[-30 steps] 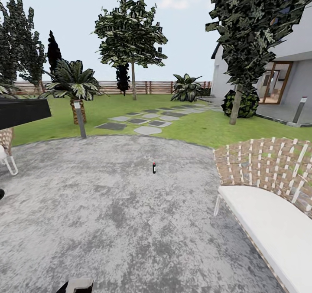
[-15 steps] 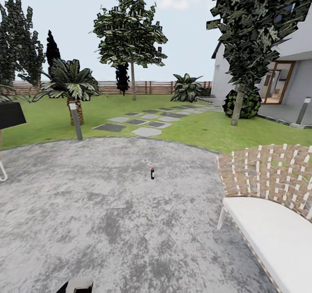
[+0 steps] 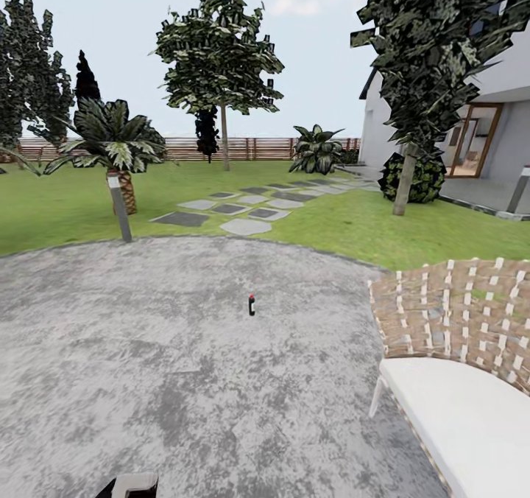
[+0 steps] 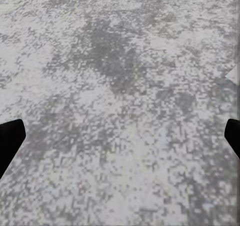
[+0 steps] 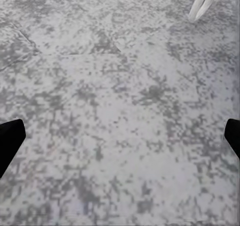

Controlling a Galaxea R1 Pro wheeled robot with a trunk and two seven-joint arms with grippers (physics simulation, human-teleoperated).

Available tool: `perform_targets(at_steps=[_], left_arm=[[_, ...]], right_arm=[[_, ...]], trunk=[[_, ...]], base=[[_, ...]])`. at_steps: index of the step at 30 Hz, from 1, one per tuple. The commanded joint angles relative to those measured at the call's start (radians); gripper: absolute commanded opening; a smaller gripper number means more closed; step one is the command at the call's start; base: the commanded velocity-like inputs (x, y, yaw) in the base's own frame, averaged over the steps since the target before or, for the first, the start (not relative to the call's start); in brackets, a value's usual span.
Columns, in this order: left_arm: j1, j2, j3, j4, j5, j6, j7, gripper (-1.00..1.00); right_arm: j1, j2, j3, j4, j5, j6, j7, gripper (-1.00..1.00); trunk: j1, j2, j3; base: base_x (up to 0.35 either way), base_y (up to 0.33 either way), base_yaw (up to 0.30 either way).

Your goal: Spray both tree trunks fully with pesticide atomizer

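Not yet reached: small black spray bottle (image 3: 251,305) with red cap upright on the grey paving, well left of the white bench (image 3: 471,417), lawn and two trees (image 3: 218,56) beyond; left gripper (image 4: 120,141) and right gripper (image 5: 120,141) spread wide, empty, aimed at bare paving for the approach.

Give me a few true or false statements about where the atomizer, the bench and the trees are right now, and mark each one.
1. The pesticide atomizer stands upright on the grey paved floor. True.
2. The left gripper holds the atomizer. False: its fingers are spread wide with only paving between them.
3. A woven-backed bench sits to the atomizer's right in the head view. True.
4. The atomizer lies on the grass. False: the lawn begins beyond the paving.
5. The nearer tree trunk rises from the lawn near the house. True.
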Motion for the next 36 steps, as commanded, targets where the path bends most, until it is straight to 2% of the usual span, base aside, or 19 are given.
perform_targets(at_steps=[1, 20, 24, 26, 28, 32, 36], left_arm=[[-0.001, 0.0, 0.001, 0.0, 0.001, -0.003, 0.001, 1.0], [-0.003, 0.002, 0.002, -0.01, 0.001, 0.003, 0.002, 1.0], [-0.014, 0.025, 0.015, -0.024, 0.002, 0.006, 0.003, 1.0], [-0.035, 0.048, 0.032, -0.053, 0.004, 0.011, 0.001, 1.0], [-0.08, 0.063, 0.045, -0.067, 0.005, 0.015, -0.003, 1.0], [-0.133, 0.07, 0.051, -0.07, 0.004, 0.055, -0.006, 1.0], [-0.153, 0.068, 0.051, -0.073, 0.0, 0.15, -0.01, 1.0]], right_arm=[[-0.001, 0.0, 0.0, 0.001, 0.001, -0.003, -0.001, 1.0], [-0.001, 0.005, 0.0, -0.003, 0.001, -0.003, -0.002, 1.0], [-0.014, 0.008, -0.001, -0.04, -0.001, -0.002, -0.002, 1.0], [-0.043, 0.009, -0.001, -0.095, -0.001, -0.001, -0.002, 1.0], [-0.069, 0.009, -0.001, -0.141, -0.002, 0.0, -0.002, 1.0], [-0.089, 0.009, -0.001, -0.173, -0.002, 0.002, -0.001, 1.0], [-0.101, 0.008, 0.0, -0.186, 0.0, 0.0, 0.006, 1.0]], trunk=[[0.0, 0.0, -0.001], [0.0, 0.0, -0.001], [0.0, 0.0, -0.001], [0.0, 0.0, -0.001], [0.0, 0.0, -0.001], [0.0, 0.0, -0.001], [0.0, 0.0, -0.001]], base=[[0.312, -0.133, 0.0], [0.322, -0.034, 0.0], [0.083, 0.0, 0.0], [0.024, 0.0, 0.0], [0.01, 0.0, 0.0], [0.004, 0.0, 0.0], [0.001, 0.0, 0.0]])
